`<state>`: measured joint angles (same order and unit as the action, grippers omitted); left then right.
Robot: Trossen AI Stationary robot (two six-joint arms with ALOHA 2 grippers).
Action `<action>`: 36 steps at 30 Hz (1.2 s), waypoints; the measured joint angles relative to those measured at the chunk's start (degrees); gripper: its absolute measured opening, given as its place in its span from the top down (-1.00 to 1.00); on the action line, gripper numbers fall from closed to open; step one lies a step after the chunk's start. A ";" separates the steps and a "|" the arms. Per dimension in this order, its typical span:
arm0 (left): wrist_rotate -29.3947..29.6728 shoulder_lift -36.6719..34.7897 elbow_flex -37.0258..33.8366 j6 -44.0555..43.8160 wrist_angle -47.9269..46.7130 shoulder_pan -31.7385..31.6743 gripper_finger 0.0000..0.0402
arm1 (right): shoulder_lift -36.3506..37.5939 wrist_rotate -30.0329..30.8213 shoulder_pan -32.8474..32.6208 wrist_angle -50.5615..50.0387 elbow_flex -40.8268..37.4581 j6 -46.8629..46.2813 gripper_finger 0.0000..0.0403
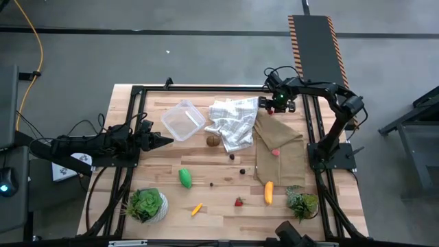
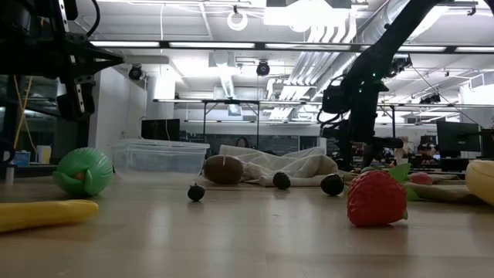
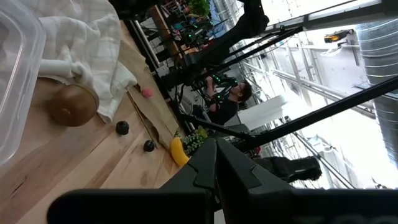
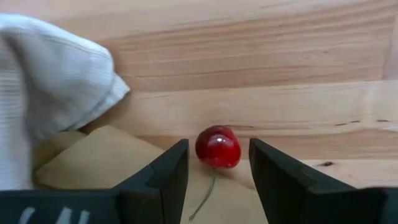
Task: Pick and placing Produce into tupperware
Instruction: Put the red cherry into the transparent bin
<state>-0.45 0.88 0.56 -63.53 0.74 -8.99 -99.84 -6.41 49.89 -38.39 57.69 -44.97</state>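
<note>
The right tool (image 4: 212, 163) stands open around a cherry (image 4: 217, 147) at the brown cloth's (image 4: 93, 158) edge (small, smooth, likely slippery); pinch its round body. Left tool (image 1: 163, 141) closed, idle.

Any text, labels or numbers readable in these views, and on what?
None can be read.
Pale marks on the right gripper body, at the edge of the right wrist view: cut off, unreadable.
White tag by the left arm's base in the high view: too small to read.
</note>
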 joint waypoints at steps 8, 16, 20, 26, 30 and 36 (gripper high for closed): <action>0.00 0.01 0.00 0.00 -0.01 0.00 1.00 | -1.32 0.72 -0.69 0.20 0.00 0.00 0.22; 0.00 0.01 -0.02 0.00 0.00 0.01 1.00 | -1.32 1.68 -0.79 0.74 0.00 0.02 0.40; 0.01 -0.01 0.00 0.04 -0.01 0.01 1.00 | -1.32 1.67 -0.81 0.77 0.00 0.02 0.49; 0.01 0.01 0.00 0.07 -0.01 0.02 1.00 | -1.32 1.49 -0.81 1.34 0.00 0.02 0.54; 0.01 0.00 0.00 0.09 -0.01 0.01 1.00 | -1.25 -0.17 -0.81 2.20 0.00 0.01 0.55; 0.02 0.01 -0.01 0.04 -0.01 0.01 1.00 | 1.11 -1.21 -0.83 2.83 0.98 0.10 0.55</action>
<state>-0.43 0.89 0.54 -63.48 0.73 -8.98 -98.73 -7.62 49.06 -35.56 58.67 -44.87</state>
